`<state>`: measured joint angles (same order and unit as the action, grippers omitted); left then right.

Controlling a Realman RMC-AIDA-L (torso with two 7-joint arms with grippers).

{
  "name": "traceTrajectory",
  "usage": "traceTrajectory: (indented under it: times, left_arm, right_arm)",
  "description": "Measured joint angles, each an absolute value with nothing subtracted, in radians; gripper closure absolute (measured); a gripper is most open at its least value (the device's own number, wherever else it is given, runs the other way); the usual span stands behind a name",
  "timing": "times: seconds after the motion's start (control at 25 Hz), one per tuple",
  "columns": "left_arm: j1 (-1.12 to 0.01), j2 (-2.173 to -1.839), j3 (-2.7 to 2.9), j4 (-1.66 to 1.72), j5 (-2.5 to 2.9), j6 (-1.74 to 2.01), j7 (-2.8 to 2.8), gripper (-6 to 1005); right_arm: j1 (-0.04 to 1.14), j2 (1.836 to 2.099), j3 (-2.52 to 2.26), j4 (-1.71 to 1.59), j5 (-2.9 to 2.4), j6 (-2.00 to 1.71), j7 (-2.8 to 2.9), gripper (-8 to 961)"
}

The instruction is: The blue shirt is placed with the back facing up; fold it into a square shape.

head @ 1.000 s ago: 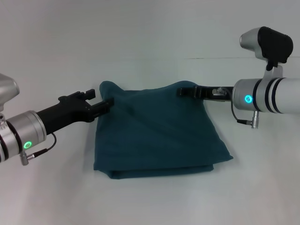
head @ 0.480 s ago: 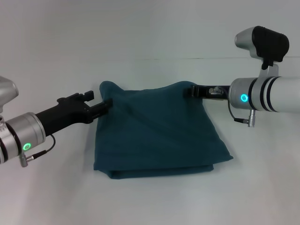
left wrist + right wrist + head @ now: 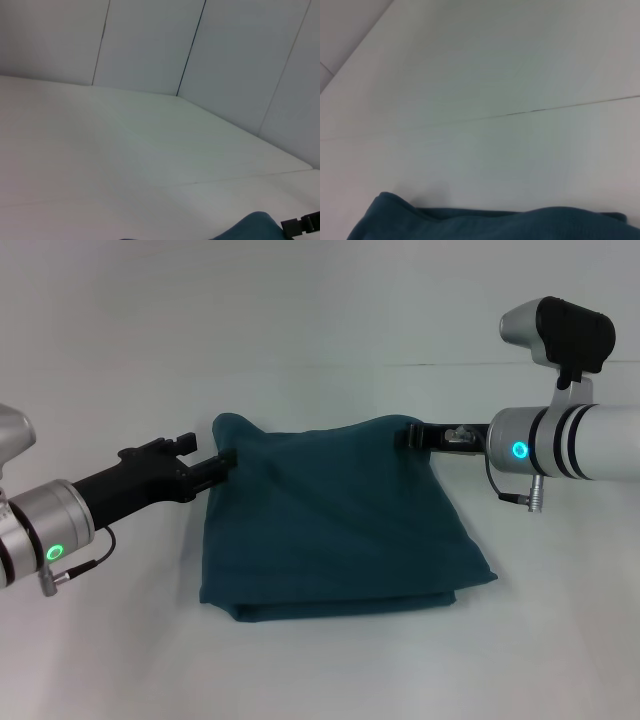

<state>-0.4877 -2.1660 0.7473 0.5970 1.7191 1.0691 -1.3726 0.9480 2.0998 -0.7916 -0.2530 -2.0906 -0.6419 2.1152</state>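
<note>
Blue shirt (image 3: 335, 525): dark teal soft fabric, plain side showing, folded into a roughly four-sided bundle lying near the middle of the white desk (image 3: 320, 330), layered hems visible along its near edge, near right corner splayed outward. The far edge is raised slightly at both far corners, sagging a little between them. Left tool (image 3: 226, 462): black, reaching in from the left side on a silver arm with a green indicator light, its tip meeting the shirt's far left corner; it appears open at the fabric there, though the fingertips are partly hidden by the cloth. Right tool (image 3: 408, 435): black, reaching in from the right side on a white-and-silver arm with a cyan indicator light, its tip at the shirt's far right corner, apparently pinching the fabric. Left wrist view: mostly bare desk and panelled wall, with a small rounded piece of the shirt (image 3: 250, 227) and a black fragment of the other tool at the frame edge. Right wrist view: the shirt's raised far edge (image 3: 490, 225) against the bare desk, a thin seam line crossing the surface.
</note>
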Motion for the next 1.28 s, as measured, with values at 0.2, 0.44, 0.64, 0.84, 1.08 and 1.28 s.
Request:
traceTrajectory:
  times: [0.2,0.44,0.64,0.84,1.08,1.28]
  left_arm:
    - [-0.488,-2.165,0.743,0.599,1.72,1.069,-1.373,293]
    - [-0.488,-2.165,0.738,0.598,1.719,1.069,-1.372,292]
    - [-0.488,-2.164,0.737,0.599,1.715,1.073,-1.371,291]
    - [-0.488,-2.164,0.737,0.6,1.712,1.077,-1.371,291]
    - [-0.488,-2.164,0.738,0.6,1.712,1.078,-1.373,290]
    - [-0.488,-2.164,0.738,0.6,1.712,1.076,-1.374,289]
  right_arm:
    - [0.945,2.1,-0.792,-0.263,-2.057,-0.644,2.091,944]
    - [0.941,2.092,-0.792,-0.28,-2.012,-0.651,2.059,925]
    - [0.943,2.091,-0.792,-0.29,-2.016,-0.652,2.059,909]
    - [0.94,2.091,-0.796,-0.29,-2.017,-0.653,2.059,893]
    - [0.935,2.091,-0.804,-0.287,-2.017,-0.647,2.059,873]
    - [0.924,2.091,-0.804,-0.288,-2.016,-0.645,2.063,857]
